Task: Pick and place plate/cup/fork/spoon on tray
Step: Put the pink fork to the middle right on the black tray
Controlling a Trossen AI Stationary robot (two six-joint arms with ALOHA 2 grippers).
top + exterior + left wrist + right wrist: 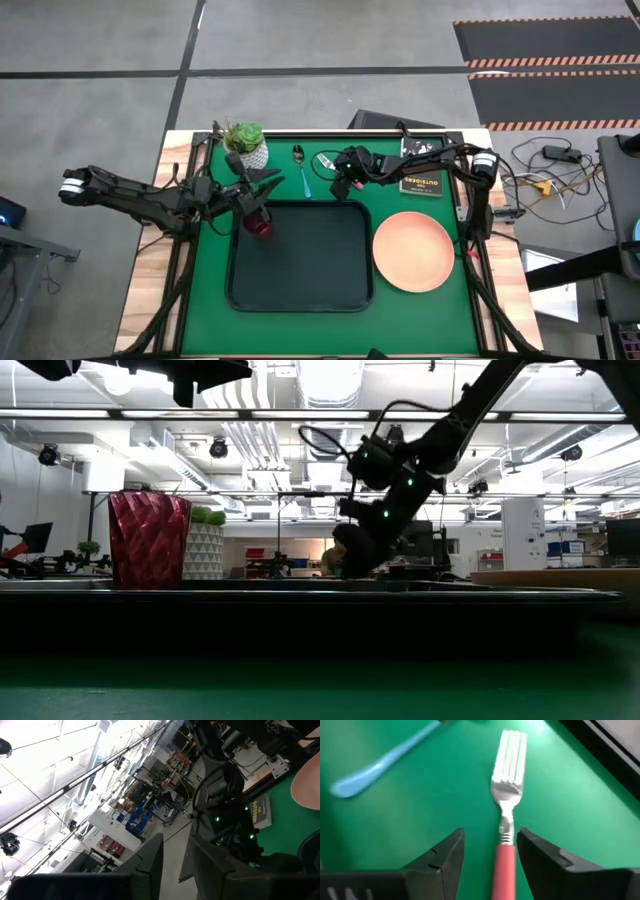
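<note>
The dark red cup [260, 224] stands upright on the tray [300, 290], in its far left corner; it also shows in the low view [150, 540]. My left gripper [250, 197] is open and empty above the cup. The fork [507, 795] lies flat on the green mat, beyond the tray's far rim. My right gripper [490, 857] is open and low over the fork, with one finger on either side of its pink handle [504, 870], apart from it. The spoon [301, 170] lies beside the fork, its teal handle [375, 762] in the right wrist view. The salmon-pink plate [413, 251] lies on the mat, right of the tray.
A white pot with a green plant [247, 146] stands at the far edge, just beyond the cup. A small black book [423, 167] lies at the far right, behind my right arm. The middle and near part of the tray hold nothing.
</note>
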